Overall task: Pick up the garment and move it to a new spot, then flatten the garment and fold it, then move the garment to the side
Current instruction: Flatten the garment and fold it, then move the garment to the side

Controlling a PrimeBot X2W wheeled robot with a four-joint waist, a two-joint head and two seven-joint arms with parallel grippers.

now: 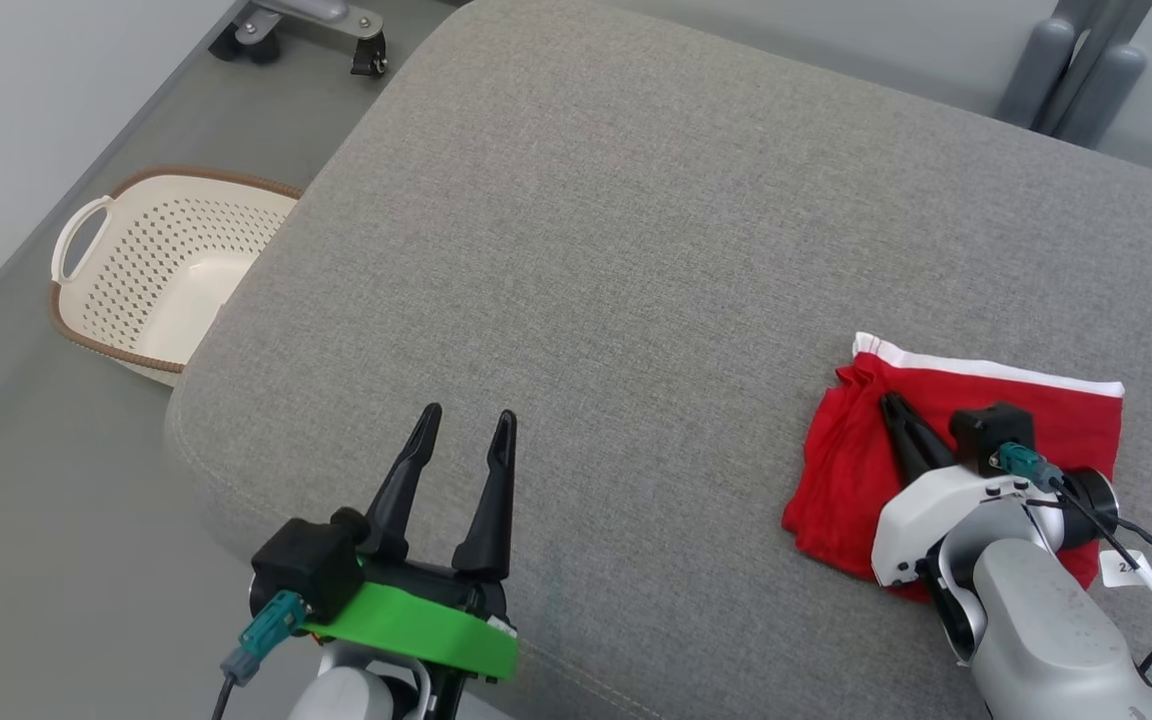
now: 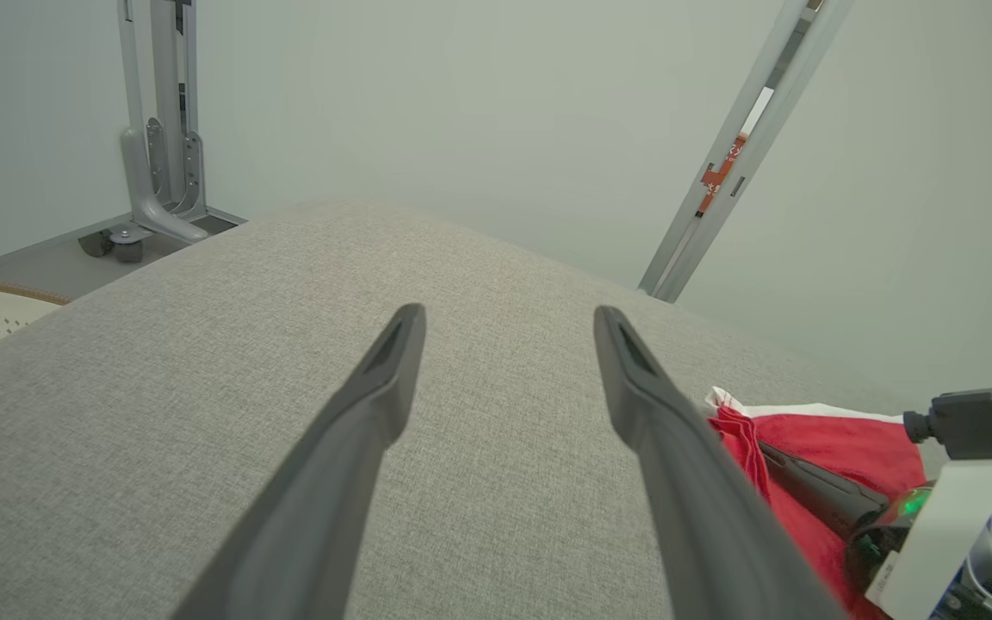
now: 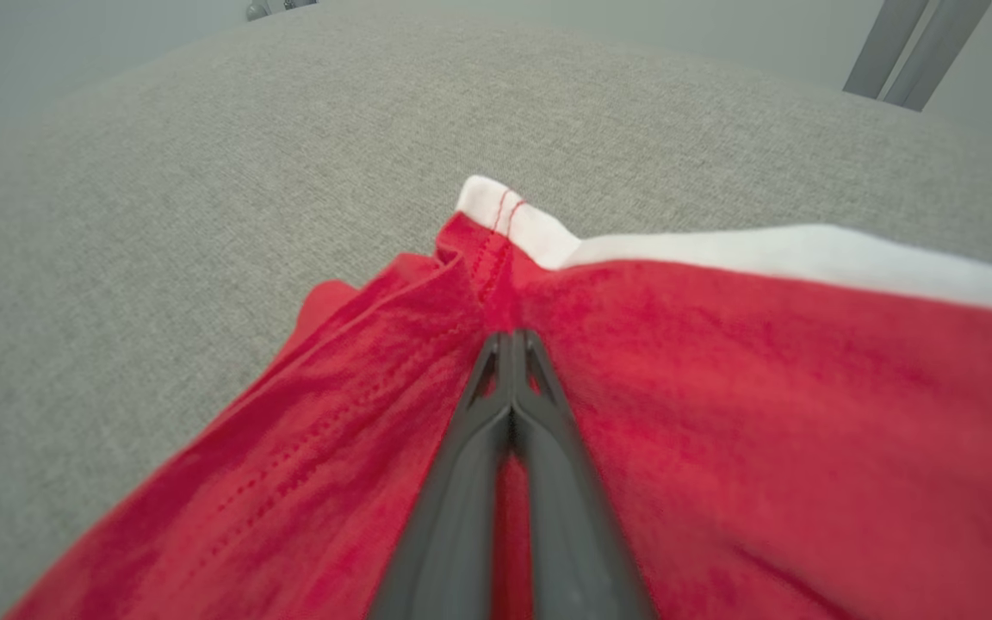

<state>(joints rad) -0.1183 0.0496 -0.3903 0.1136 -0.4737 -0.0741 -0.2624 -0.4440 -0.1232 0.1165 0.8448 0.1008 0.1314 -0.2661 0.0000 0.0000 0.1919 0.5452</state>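
Bearing garment (image 1: 1076, 425), grey cushion (image 1: 636, 250) hosts right end effector (image 1: 891, 402) together, left end effector (image 1: 469, 413) apart.

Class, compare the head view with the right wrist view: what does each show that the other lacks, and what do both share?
Head view adds the white basket and the open left hand. Right wrist view adds red stitching on the white band. Both share the red garment, the grey cushion and the shut right hand.
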